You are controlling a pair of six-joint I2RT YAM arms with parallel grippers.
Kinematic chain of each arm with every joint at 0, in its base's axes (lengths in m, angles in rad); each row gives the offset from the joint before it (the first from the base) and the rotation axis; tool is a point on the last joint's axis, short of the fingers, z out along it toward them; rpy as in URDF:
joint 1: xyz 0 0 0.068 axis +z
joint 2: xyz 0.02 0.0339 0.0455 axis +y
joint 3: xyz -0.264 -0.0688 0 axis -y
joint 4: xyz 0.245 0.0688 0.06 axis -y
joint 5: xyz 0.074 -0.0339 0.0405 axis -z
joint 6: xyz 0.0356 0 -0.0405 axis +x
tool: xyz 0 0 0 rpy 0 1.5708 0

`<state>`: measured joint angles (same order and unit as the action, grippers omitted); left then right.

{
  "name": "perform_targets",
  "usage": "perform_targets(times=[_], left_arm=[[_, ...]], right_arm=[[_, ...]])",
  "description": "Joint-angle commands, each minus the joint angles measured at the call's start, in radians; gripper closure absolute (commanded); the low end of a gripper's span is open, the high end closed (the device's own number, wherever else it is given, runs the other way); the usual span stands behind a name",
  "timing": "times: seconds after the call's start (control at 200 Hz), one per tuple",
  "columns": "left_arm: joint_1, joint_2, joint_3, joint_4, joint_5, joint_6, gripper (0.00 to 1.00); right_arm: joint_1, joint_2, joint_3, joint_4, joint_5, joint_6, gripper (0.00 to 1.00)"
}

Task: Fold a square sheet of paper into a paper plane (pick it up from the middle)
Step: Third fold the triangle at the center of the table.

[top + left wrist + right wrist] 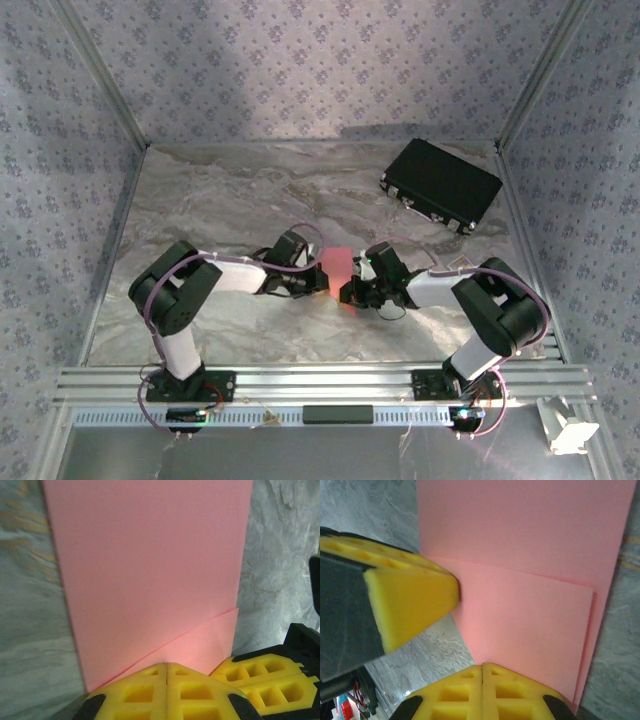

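The square sheet of paper is salmon pink and folded, and it sits between my two grippers over the middle of the marble table. In the left wrist view the paper has a slanted flap at its lower right. My left gripper is shut with that lower edge running into its yellow tips. In the right wrist view the paper shows a second layer. My right gripper is shut at its lower corner. The left fingers touch the flap's left edge. From above, the left gripper and right gripper face each other at the paper.
A black rectangular case lies at the back right of the table. Patterned walls close in the back and both sides. An aluminium rail carrying the arm bases runs along the near edge.
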<state>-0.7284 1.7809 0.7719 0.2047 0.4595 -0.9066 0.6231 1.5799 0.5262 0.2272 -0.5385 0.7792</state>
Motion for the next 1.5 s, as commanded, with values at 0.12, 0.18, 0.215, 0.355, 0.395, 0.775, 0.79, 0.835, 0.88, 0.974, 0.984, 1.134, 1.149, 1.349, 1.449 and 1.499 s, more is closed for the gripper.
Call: perform_targets(times=[0.12,0.18,0.215,0.355,0.395,0.775,0.79,0.835,0.88,0.974,0.984,1.134,1.149,1.349,1.449,1.499], left_arm=[[0.074,0.014,0.05,-0.205,-0.13,0.054,1.0],[0.082,0.012,0.053,-0.218,-0.145,0.047,1.0],[0.087,0.013,0.055,-0.22,-0.148,0.038,1.0],[0.087,0.01,0.085,-0.208,-0.137,0.025,1.0],[0.082,0.0,0.091,-0.206,-0.138,0.027,1.0],[0.01,-0.109,0.103,-0.173,-0.127,0.07,0.86],[0.007,-0.102,0.107,-0.172,-0.119,0.075,0.87],[0.0,-0.082,0.115,-0.164,-0.09,0.088,0.87],[-0.002,-0.06,0.124,-0.163,-0.063,0.094,0.89],[-0.005,-0.02,0.133,-0.162,-0.036,0.099,0.91],[-0.004,-0.016,0.133,-0.162,-0.034,0.101,0.91],[-0.006,0.06,0.177,-0.241,-0.056,0.132,0.98],[-0.008,0.068,0.181,-0.246,-0.057,0.134,0.98],[-0.009,0.094,0.166,-0.265,-0.084,0.133,1.0],[-0.01,0.092,0.16,-0.275,-0.087,0.14,1.0],[-0.009,0.095,0.162,-0.278,-0.082,0.143,1.0]], right_arm=[[0.004,0.012,-0.034,-0.08,0.033,0.007,1.0],[0.003,0.012,-0.032,-0.08,0.032,0.005,1.0],[0.004,0.012,-0.032,-0.08,0.031,0.005,1.0],[0.004,0.018,-0.031,-0.076,0.031,0.005,1.0],[0.003,0.019,-0.031,-0.074,0.029,0.005,1.0],[0.001,0.02,-0.028,-0.068,0.028,0.007,1.0],[0.001,0.02,-0.028,-0.069,0.029,0.007,1.0],[0.001,0.021,-0.026,-0.071,0.03,0.006,1.0],[0.0,0.019,-0.025,-0.072,0.031,0.006,1.0],[-0.001,0.016,-0.023,-0.074,0.032,0.005,1.0],[-0.001,0.016,-0.023,-0.074,0.031,0.005,1.0],[-0.002,0.005,-0.013,-0.083,0.038,0.005,1.0],[-0.003,0.003,-0.011,-0.084,0.038,0.003,1.0],[0.001,-0.027,0.048,-0.122,0.018,-0.024,1.0],[0.006,-0.025,0.093,-0.131,0.001,-0.037,1.0],[0.007,-0.012,0.111,-0.129,-0.005,-0.039,1.0]])
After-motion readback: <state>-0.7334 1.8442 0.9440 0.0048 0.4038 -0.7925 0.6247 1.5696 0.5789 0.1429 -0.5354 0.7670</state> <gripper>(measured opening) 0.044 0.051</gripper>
